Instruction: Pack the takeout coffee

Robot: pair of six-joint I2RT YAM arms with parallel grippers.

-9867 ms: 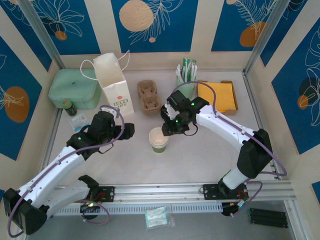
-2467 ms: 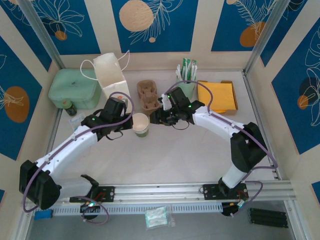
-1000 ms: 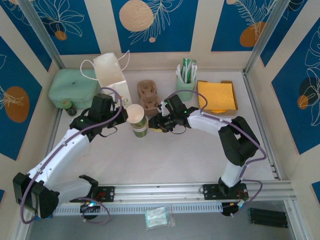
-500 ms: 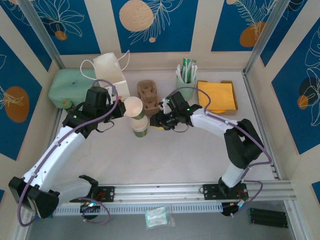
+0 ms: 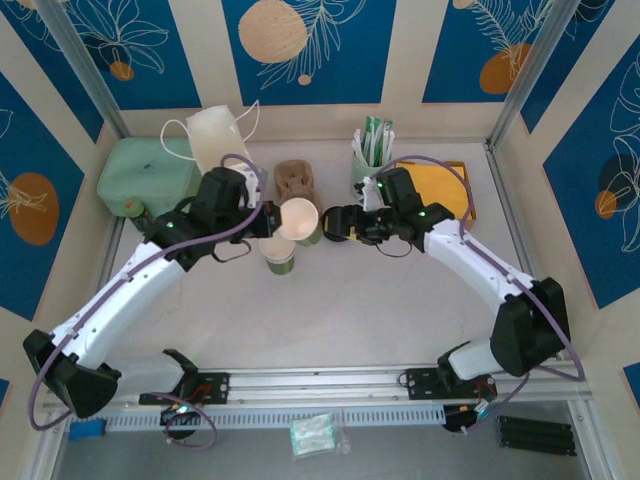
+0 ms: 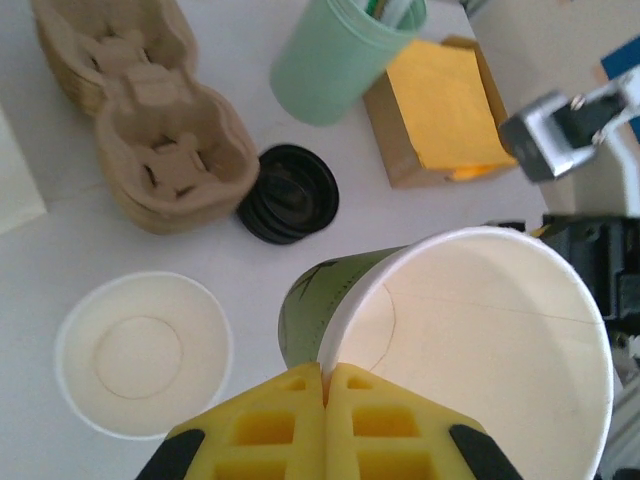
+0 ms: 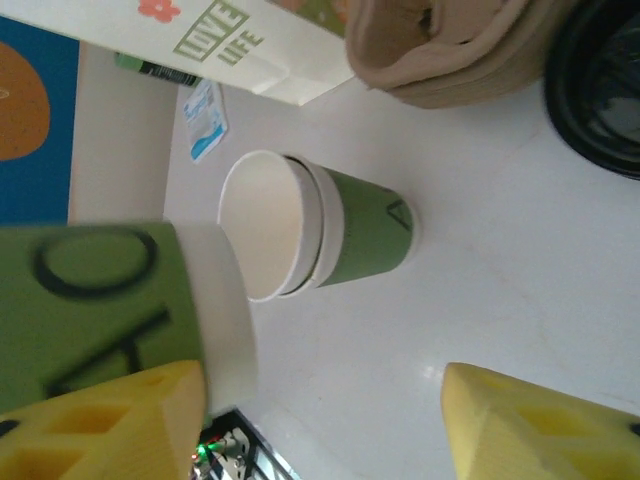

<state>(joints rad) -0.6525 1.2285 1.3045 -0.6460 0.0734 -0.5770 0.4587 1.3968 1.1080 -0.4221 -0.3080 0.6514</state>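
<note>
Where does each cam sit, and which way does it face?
Top external: high behind the robot, looking down on the table; left arm and right arm show.
Left wrist: looks down past the left pincer, shut on the rim of the held cup.
Right wrist: rolled, looks low across the table toward the white bag, through the open right pincer.
Shared: held cup and standing cup, in all three.

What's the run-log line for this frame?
left gripper: shut on rim of lidless cup, raised, tilted | right gripper: open beside its base | other cup: upright on table | black lids: on table
</note>
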